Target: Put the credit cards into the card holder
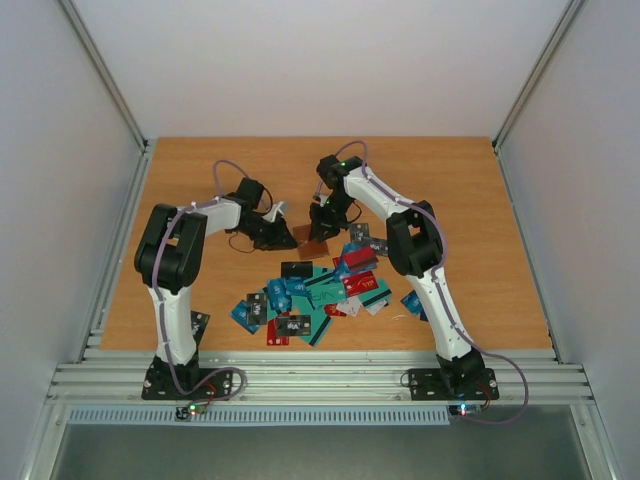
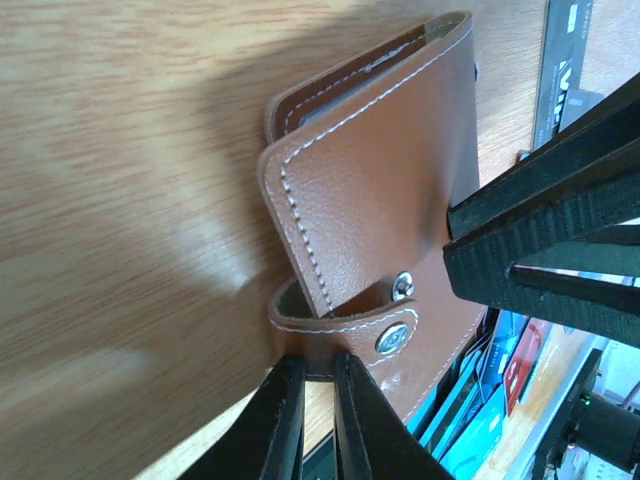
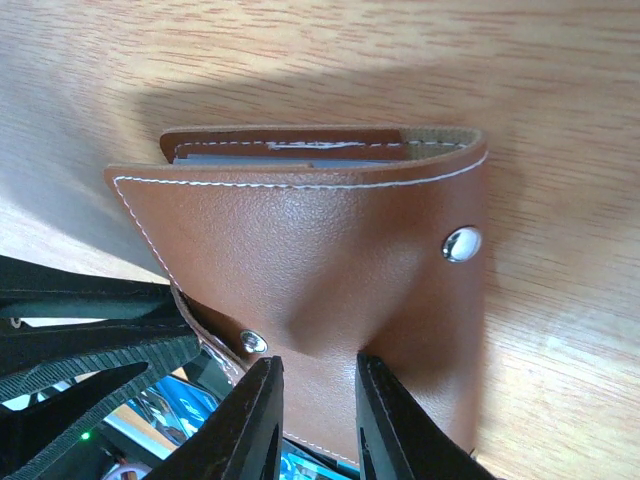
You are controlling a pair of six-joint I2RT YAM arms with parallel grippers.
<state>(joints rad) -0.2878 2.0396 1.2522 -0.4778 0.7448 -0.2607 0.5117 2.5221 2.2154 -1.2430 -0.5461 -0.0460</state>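
A wooden table with an orange-brown grain forms the floor of a booth with plain white walls. Ribbed metal rails run along its near edge. Below them lies a dull grey surface, perhaps a floor, though it is too dim to tell.

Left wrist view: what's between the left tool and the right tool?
Only the card holder: strap end at the left tool, side edge at the right tool. Left wrist view shows it.

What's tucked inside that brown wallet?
At the open edge of the wallet, a thin blue-grey strip shows between the leather layers, perhaps a card. Everything deeper is covered by the leather.
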